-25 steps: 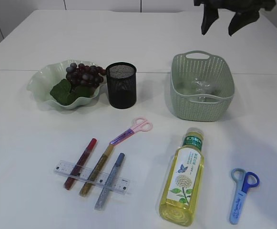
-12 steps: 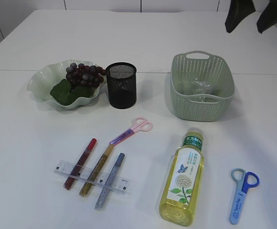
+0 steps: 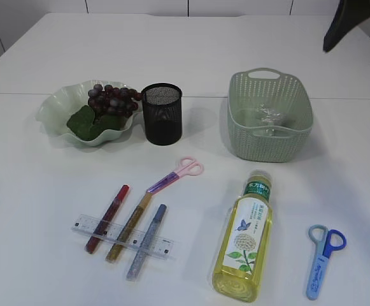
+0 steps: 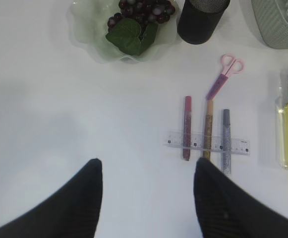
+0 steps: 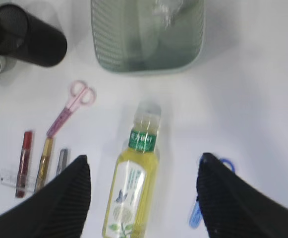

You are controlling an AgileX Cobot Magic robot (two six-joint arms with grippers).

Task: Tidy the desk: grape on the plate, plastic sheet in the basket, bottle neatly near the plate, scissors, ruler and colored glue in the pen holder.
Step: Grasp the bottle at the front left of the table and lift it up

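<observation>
Both claws hanging spread wide above the desk, gripping nothing.
The left gripper (image 4: pixel 147 198) and right gripper (image 5: pixel 144 198) are touching nothing; grape (image 3: pixel 111 99) is sitting on the plate (image 3: pixel 54 111), bottle (image 3: pixel 243 239) lying below the basket (image 3: pixel 270 137).

Left hand (image 4: pixel 147 198) spread, empty; right hand (image 5: pixel 144 198) spread, empty, raised high.
</observation>
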